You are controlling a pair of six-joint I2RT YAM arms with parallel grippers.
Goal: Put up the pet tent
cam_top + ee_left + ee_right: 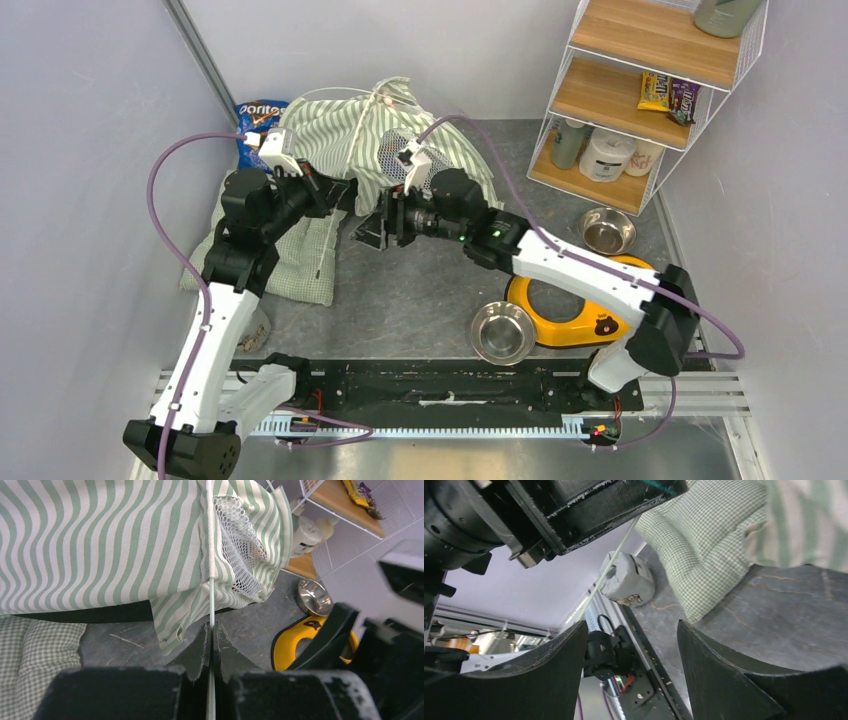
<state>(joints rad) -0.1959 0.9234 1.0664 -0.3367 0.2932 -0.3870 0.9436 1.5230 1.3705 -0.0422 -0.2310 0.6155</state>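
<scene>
The green-and-white striped fabric pet tent lies slumped at the back of the grey tabletop, in front of the rear wall, with its near left edge over the pale green checked cushion. A white mesh panel hangs on its right side. The left pincer is closed tight on a thin pale pole, which runs straight up from between the fingers into a white sleeve along the tent's striped cloth. The right pincer hovers just beside the left one, near the tent's front edge. Its fingers are spread wide with nothing between them, and the pole passes behind it without touching it. A blue snack bag stands against the wall just left of the tent. On the right side of the tabletop, well apart from the tent, sits a yellow double-bowl holder partly under the right arm, with a steel bowl touching its left end and a second steel bowl behind it. A white wire shelf with wooden boards stands in the far right corner.
</scene>
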